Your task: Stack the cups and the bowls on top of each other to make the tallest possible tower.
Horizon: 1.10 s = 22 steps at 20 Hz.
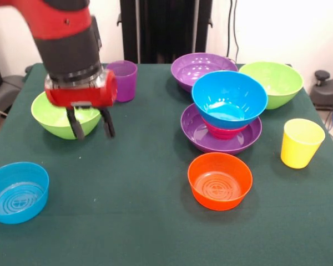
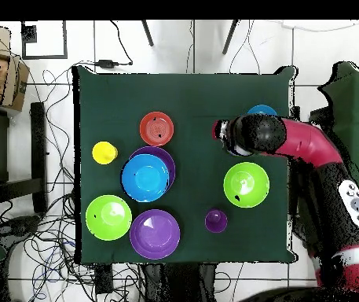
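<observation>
My fingers [image 1: 92, 123] hang spread apart and empty above the green surface [image 1: 127, 210], just in front of one lime green bowl [image 1: 61, 117], pointing straight down. From overhead my red arm [image 2: 292, 141] covers them, so only the front view shows the gap between them.

The tower [image 1: 225, 119] stands near the middle of the surface: a wide purple bowl [image 1: 195, 133] at the base, a small red-pink bowl [image 1: 222, 132] nested in it, and the large blue bowl [image 1: 229, 100] on top, tilted so its mouth leans toward the camera in the front view. From overhead the blue bowl [image 2: 144, 177] hides the red-pink one entirely.

Everything else sits upright, mouth up. The orange bowl [image 1: 220, 181] lies just in front of the tower, the yellow cup [image 1: 301, 143] to its side. The second purple bowl [image 1: 200, 69] and second lime green bowl [image 1: 272, 83] stand behind the tower, close together. The purple cup [image 1: 125, 80] is behind my wrist. The small translucent blue bowl [image 1: 18, 192] sits alone near a corner; overhead, my arm covers most of it [image 2: 261, 110].
</observation>
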Each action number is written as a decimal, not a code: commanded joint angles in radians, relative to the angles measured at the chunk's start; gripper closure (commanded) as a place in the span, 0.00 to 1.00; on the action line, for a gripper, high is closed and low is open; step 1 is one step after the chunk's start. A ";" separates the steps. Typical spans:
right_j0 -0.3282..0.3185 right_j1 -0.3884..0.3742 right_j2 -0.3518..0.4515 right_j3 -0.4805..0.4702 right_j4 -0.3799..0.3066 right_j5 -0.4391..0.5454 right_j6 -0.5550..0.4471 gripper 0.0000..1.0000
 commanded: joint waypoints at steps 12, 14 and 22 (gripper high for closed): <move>0.110 0.270 0.152 -0.710 -0.107 0.569 -0.629 0.00; 0.114 0.259 0.147 -0.728 -0.107 0.600 -0.634 0.00; 0.078 0.078 0.074 -0.509 -0.099 0.491 -0.592 0.00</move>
